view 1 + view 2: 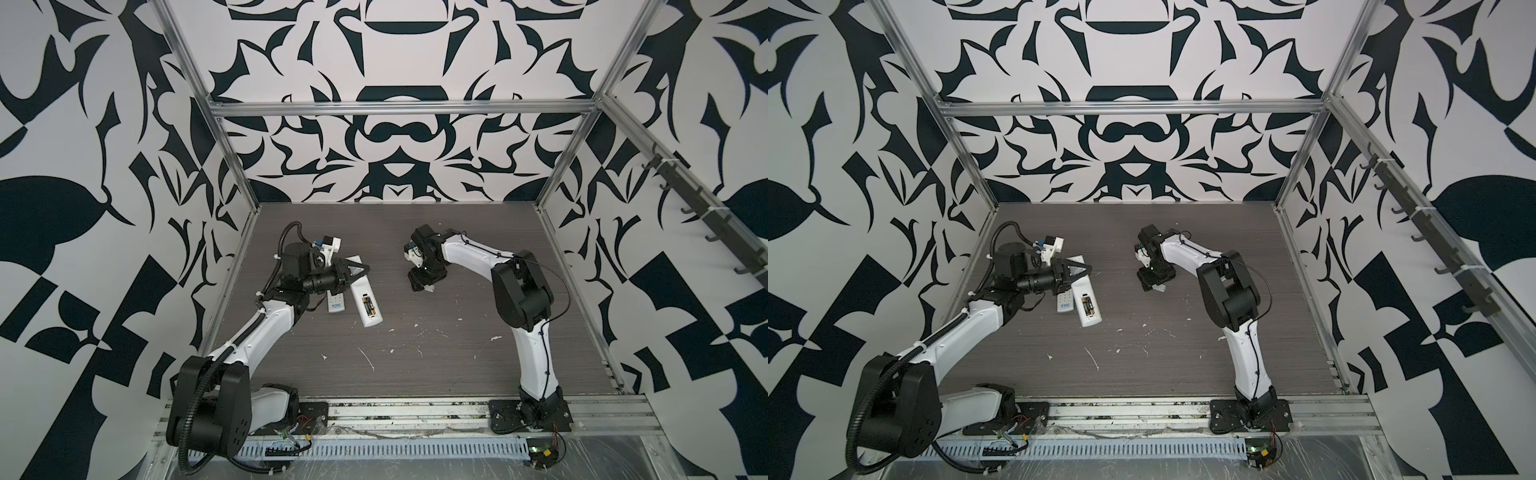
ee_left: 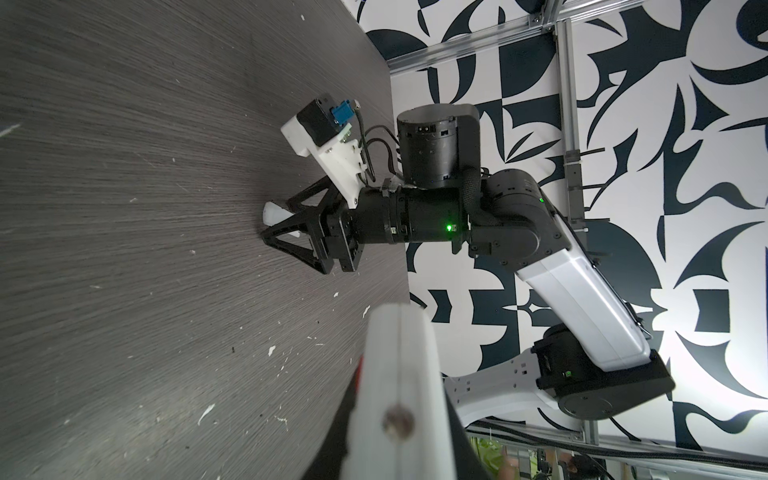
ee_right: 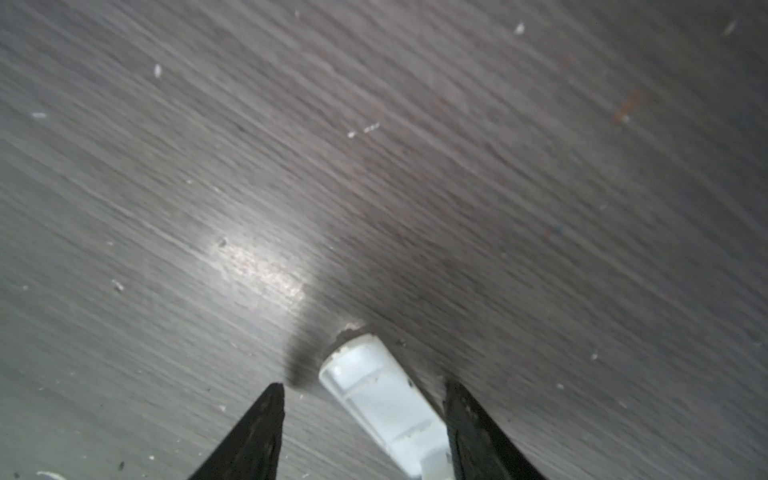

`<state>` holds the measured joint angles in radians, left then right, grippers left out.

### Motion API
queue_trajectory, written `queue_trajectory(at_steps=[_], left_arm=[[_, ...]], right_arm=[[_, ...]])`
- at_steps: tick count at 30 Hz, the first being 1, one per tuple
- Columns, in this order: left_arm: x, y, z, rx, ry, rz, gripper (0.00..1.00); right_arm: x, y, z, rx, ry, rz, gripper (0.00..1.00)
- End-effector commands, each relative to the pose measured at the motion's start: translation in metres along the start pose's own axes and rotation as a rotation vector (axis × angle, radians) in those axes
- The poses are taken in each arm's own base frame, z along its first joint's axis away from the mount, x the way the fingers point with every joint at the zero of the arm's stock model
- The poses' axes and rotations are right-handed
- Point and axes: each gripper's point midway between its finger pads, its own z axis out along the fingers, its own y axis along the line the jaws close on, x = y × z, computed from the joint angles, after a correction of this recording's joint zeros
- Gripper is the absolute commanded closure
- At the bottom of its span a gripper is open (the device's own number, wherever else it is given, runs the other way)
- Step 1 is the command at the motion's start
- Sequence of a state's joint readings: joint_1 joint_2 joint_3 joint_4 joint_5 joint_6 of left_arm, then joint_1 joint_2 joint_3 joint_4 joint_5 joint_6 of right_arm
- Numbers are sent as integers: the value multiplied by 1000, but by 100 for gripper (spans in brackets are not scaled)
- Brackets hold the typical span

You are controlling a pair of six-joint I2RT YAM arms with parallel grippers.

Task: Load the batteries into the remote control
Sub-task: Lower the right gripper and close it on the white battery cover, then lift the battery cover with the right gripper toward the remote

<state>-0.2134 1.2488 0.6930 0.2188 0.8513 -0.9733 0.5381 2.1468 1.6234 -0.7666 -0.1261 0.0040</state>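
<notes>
We see walls (image 1: 395, 62) on the left, right and far sides printed with bold black-and-white shapes, held by a bare aluminium frame (image 1: 399, 109). The table (image 1: 436, 365) is grey wood-grain, strewn with white flecks (image 1: 365, 358). A rail (image 1: 706, 216) of dark hooks runs along the right wall. A slotted duct (image 1: 395, 451) lines the near edge.

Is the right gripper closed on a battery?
No, the right gripper is open, with only a white plastic piece on the table between its jaws.
</notes>
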Motion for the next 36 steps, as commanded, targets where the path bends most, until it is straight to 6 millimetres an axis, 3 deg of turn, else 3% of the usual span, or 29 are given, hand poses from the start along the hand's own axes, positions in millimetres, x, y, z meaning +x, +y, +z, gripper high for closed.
queue_trajectory(at_steps=[1, 6, 14, 20, 26, 33, 36], left_arm=[[-3, -3, 0, 13, -4, 7, 100], [-3, -3, -1, 10, -7, 7, 100], [-4, -1, 0, 7, -7, -1, 100], [-4, 0, 1, 5, -6, -3, 100], [-3, 1, 0, 2, -6, -6, 100], [-2, 2, 0, -2, -7, -1, 100], [-3, 6, -2, -26, -19, 6, 100]], right_arm=[[18, 7, 4, -25, 39, 43, 37], [34, 19, 10, 2, 75, 12, 47], [54, 20, 17, 119, 147, -20, 75], [49, 33, 9, 107, 104, -2, 89], [39, 53, -14, 3, 0, 27, 91], [35, 94, -48, -236, -90, 74, 91], [30, 106, -70, -320, -166, 115, 91]])
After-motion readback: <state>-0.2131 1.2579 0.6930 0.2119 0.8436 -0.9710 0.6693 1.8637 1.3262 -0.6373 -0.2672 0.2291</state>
